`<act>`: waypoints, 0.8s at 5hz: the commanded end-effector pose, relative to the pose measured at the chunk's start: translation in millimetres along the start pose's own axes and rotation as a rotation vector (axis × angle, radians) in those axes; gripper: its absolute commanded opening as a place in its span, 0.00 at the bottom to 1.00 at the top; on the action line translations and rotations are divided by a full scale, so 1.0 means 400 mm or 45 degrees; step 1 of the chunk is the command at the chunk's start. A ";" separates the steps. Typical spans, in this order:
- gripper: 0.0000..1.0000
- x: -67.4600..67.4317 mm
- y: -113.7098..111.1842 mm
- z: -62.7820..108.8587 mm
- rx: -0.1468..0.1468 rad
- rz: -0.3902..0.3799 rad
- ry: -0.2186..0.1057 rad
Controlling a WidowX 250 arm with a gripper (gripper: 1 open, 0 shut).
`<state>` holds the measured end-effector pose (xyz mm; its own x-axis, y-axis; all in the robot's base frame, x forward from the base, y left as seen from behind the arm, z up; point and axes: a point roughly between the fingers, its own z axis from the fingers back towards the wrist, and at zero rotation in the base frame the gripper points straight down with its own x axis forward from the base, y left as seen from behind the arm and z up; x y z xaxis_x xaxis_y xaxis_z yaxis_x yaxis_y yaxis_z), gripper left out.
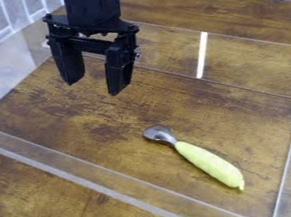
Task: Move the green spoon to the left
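The green spoon (pixel 198 157) lies flat on the wooden table (pixel 68 111), inside low clear plastic walls (pixel 61 167). The end effector (pixel 94 75) hangs up-left of it, jaws spread wide, holding nothing, well apart.

1. The surface (pixel 94 107) is dark wood with visible grain and a slight sheen.
2. On it, the green spoon (pixel 195 157) has a matt plastic handle and a shiny silver metal bowl.
3. Clear, glossy plastic walls (pixel 61 162) border the surface.
4. Above it, the pincer (pixel 93 75) looks matt black.
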<state>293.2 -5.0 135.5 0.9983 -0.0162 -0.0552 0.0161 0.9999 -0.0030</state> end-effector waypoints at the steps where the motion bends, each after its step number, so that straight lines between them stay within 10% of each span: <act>1: 1.00 -0.010 -0.034 -0.025 0.001 -0.019 0.046; 2: 1.00 -0.008 -0.076 -0.058 -0.010 0.204 0.061; 4: 1.00 0.024 -0.225 -0.103 -0.064 0.722 -0.067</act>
<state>295.6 -93.9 84.7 0.8481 0.5284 -0.0381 -0.5292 0.8484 -0.0137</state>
